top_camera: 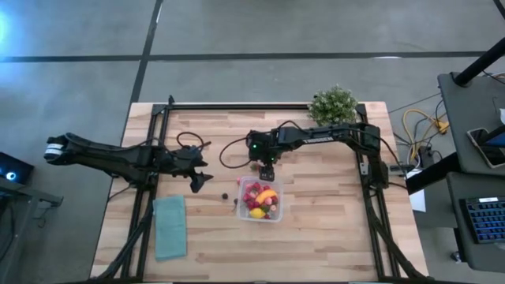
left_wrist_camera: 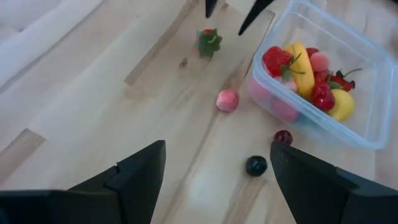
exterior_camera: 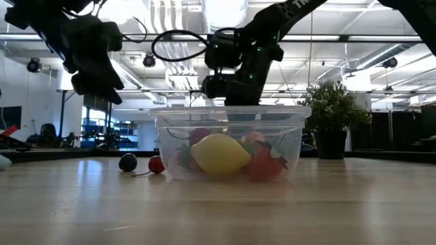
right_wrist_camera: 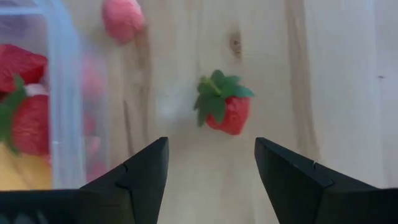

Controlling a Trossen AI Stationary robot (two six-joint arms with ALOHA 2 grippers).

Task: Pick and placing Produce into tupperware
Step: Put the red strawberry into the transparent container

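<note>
1. The right gripper is seen just behind the far edge of the container, held above the table. Its fingers are spread apart with nothing between them, and a strawberry with green leaves lies on the wood straight ahead of them.
2. The left gripper is poised above the table left of the container, near the loose fruit. Its fingers are spread wide and nothing is held.
3. The container, clear plastic with rounded corners, is placed near the middle of the table. A yellow lemon, a banana, strawberries and other red and pink pieces are seen inside it.
4. Four pieces are noted on the bare wood outside the container: the strawberry by the far corner, a pink berry just beside the left wall, a red cherry close to the near left corner, and a dark berry a little further out.
5. A teal cloth is laid flat near the front left of the table, well apart from the fruit.
6. A green potted plant is set at the far edge of the table, behind the right arm.
</note>
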